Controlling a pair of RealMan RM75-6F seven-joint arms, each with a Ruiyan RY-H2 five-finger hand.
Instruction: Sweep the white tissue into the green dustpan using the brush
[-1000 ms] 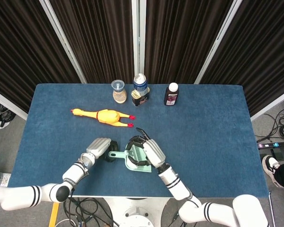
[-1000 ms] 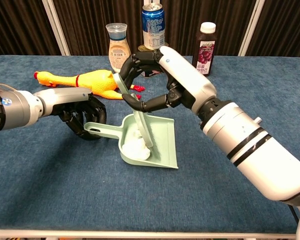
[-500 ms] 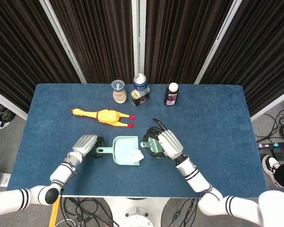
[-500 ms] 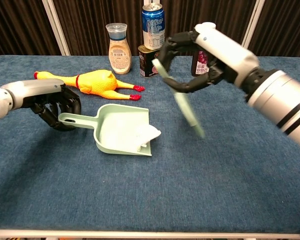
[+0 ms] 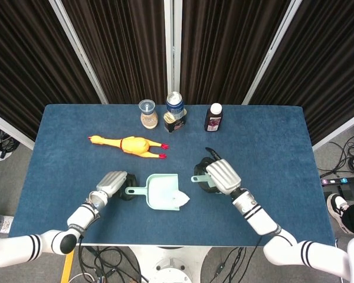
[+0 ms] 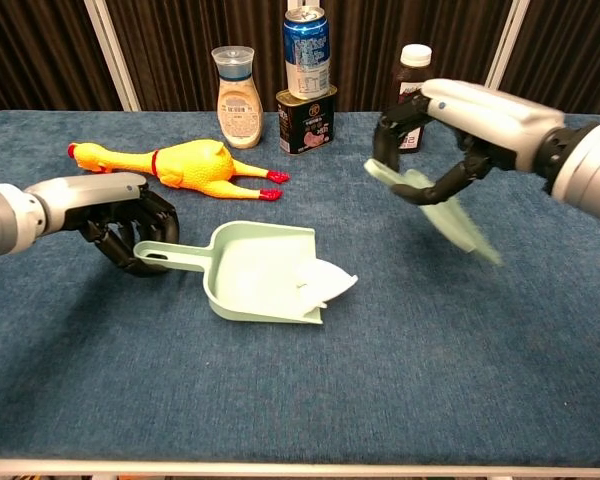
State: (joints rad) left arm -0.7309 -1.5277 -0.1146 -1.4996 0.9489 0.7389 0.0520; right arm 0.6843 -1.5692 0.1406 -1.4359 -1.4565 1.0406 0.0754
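Observation:
The green dustpan [image 6: 255, 272] [image 5: 163, 191] lies flat on the blue table at front centre. My left hand [image 6: 125, 231] [image 5: 114, 184] grips its handle at the left. The white tissue [image 6: 327, 283] [image 5: 182, 199] rests on the pan's open front lip, partly hanging over it. My right hand [image 6: 458, 128] [image 5: 220, 177] holds the pale green brush [image 6: 445, 213] by its handle, to the right of the pan and raised off the cloth. The brush slants down to the right and is apart from the pan and the tissue.
A yellow rubber chicken [image 6: 175, 161] [image 5: 128, 144] lies behind the pan at the left. At the back stand a clear jar [image 6: 233, 82], a blue can on a dark tin [image 6: 307, 80] and a dark bottle [image 6: 410, 70]. The table's front edge [image 6: 300, 466] is close.
My right hand has carried the brush up and away to the right, out of the pan. My left hand has shifted and turned the dustpan, with the tissue now on its lip.

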